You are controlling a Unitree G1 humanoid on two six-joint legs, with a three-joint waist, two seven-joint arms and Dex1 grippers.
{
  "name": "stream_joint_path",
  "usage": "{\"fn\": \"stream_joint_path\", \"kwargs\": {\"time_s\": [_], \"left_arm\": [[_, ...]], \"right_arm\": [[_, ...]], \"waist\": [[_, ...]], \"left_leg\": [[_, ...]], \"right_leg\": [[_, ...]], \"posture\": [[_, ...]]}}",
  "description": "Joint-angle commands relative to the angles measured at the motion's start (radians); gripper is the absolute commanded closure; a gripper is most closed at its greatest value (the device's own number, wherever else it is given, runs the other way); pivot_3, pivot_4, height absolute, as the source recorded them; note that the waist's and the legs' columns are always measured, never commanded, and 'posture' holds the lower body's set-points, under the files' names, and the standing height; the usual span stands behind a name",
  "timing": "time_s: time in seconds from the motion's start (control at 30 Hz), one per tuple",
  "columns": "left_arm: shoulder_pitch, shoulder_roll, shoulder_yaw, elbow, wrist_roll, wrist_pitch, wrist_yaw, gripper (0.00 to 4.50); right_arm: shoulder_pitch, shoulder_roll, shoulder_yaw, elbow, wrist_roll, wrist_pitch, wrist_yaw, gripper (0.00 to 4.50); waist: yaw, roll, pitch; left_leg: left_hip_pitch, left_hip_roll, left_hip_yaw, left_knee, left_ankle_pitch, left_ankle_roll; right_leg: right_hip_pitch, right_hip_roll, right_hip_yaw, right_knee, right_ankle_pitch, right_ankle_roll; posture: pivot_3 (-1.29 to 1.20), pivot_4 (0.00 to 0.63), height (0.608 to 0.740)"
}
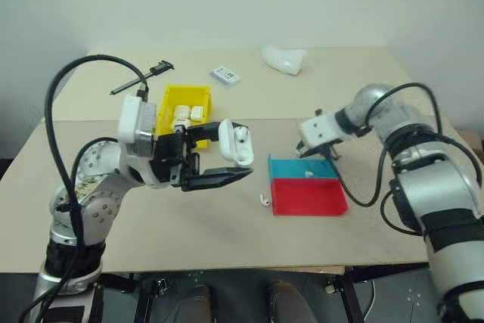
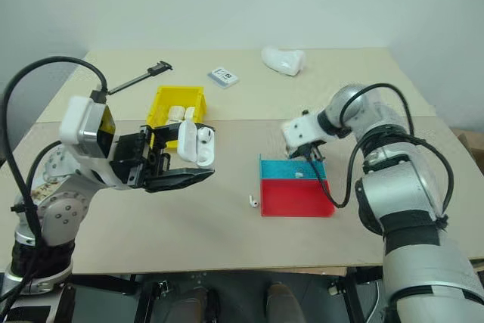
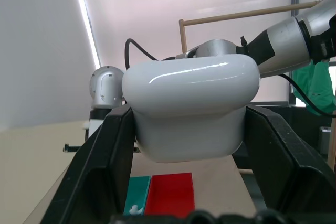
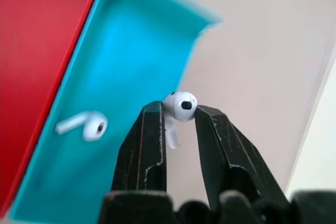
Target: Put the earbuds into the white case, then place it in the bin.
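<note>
An earbud [image 4: 180, 106] is pinched by the right gripper [image 4: 178, 116]. The open case [image 1: 236, 141] is clamped in the left gripper [image 1: 227, 153]. Being tiny, light and glossy, the earbud is judged slippery and best gripped at its head.

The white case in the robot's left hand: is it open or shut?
Open. The case, clamped in the left hand, has its lid flipped up, with an earbud showing inside.
</note>
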State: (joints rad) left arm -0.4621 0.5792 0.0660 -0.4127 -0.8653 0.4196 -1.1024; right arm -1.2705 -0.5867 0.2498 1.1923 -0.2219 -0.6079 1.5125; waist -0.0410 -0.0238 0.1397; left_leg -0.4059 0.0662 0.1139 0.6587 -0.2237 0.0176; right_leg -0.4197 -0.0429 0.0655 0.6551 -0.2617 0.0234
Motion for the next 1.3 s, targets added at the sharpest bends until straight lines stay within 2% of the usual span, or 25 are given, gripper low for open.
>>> {"fn": "stream_joint_path", "kwargs": {"time_s": [0.03,0.13,0.23,0.33,0.5,0.63,0.83,1.3], "left_arm": [[-0.031,-0.012,-0.002,0.018,-0.005,-0.014,-0.025,1.67],[-0.055,-0.023,-0.016,0.059,0.006,-0.019,-0.051,1.67],[-0.077,-0.031,-0.029,0.107,0.027,-0.027,-0.078,1.67],[-0.104,-0.053,-0.053,0.161,0.055,-0.035,-0.098,1.67],[-0.157,-0.104,-0.09,0.255,0.097,-0.049,-0.143,1.67],[-0.218,-0.158,-0.122,0.353,0.142,-0.074,-0.175,1.67],[-0.257,-0.209,-0.13,0.418,0.18,-0.097,-0.193,1.67],[-0.239,-0.221,-0.104,0.378,0.182,-0.094,-0.153,1.67]], "right_arm": [[0.115,-0.063,-0.133,-0.268,0.318,0.323,0.101,3.88],[0.308,-0.111,-0.26,-0.66,0.543,0.715,0.05,3.88],[0.464,-0.12,-0.379,-1.027,0.771,1.055,-0.127,3.88],[0.563,-0.085,-0.506,-1.307,0.987,1.29,-0.363,3.88],[0.643,-0.033,-0.593,-1.598,1.249,1.472,-0.66,3.88],[0.659,-0.017,-0.574,-1.705,1.377,1.524,-0.821,3.88],[0.694,-0.014,-0.508,-1.777,1.417,1.511,-0.908,3.88],[0.778,-0.081,-0.378,-1.807,1.231,1.422,-0.828,3.88]], "waist": [[0.006,0.0,0.0],[0.016,0.0,0.0],[0.022,0.001,0.0],[0.02,0.001,0.0],[0.027,0.001,0.0],[0.028,0.001,0.0],[0.024,0.001,0.0],[0.026,0.001,0.0]], "left_leg": [[0.0,0.0,0.0,0.0,0.0,0.0],[-0.001,0.0,-0.001,0.0,0.0,0.0],[-0.001,0.0,0.0,0.0,0.0,0.0],[-0.001,0.0,0.0,0.0,0.0,0.0],[-0.001,-0.001,-0.001,0.0,0.0,0.0],[-0.003,-0.001,-0.001,0.0,0.0,0.001],[-0.005,-0.001,-0.003,0.0,-0.001,0.001],[-0.008,-0.001,-0.005,0.001,-0.001,0.002]], "right_leg": [[0.0,0.0,0.0,0.0,0.0,0.0],[0.0,-0.001,-0.001,0.0,0.0,0.0],[-0.002,-0.001,0.001,0.001,0.0,0.0],[-0.002,0.0,0.002,0.002,0.0,0.0],[-0.001,0.0,0.0,0.0,0.0,0.0],[-0.001,0.0,0.0,-0.001,0.0,0.001],[-0.002,0.0,-0.001,-0.004,0.0,0.001],[-0.002,0.0,-0.003,-0.006,0.001,0.002]], "posture": [[0.0,0.15,0.74],[0.0,0.15,0.74],[0.0,0.15,0.74],[0.0,0.15,0.74],[0.0,0.15,0.74],[0.0,0.15,0.74],[0.0,0.15,0.74],[0.0,0.15,0.74]]}}
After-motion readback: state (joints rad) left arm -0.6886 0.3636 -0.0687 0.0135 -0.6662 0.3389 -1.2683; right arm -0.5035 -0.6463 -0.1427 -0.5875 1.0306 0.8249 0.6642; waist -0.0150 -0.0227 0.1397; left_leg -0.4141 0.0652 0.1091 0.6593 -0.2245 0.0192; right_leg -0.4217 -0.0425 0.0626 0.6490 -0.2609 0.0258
